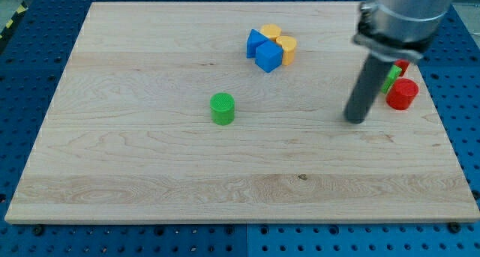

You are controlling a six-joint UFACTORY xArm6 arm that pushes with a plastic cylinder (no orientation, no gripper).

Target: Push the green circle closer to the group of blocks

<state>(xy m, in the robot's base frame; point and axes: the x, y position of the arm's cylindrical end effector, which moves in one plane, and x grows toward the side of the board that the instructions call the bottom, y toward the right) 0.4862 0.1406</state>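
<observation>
The green circle (222, 108) is a short green cylinder standing alone near the middle of the wooden board (150, 174). A group of blocks sits toward the view's top: two blue blocks (264, 51) touching two yellow blocks (285, 46). My tip (354, 121) rests on the board far to the right of the green circle and below-right of the blue and yellow group. The rod partly hides a second cluster at the right edge: a red cylinder (402, 94), another red block (403, 64) and a green block (390, 78).
The board lies on a blue perforated table (30, 55). The arm's grey housing (405, 17) fills the view's top right corner above the right-edge cluster.
</observation>
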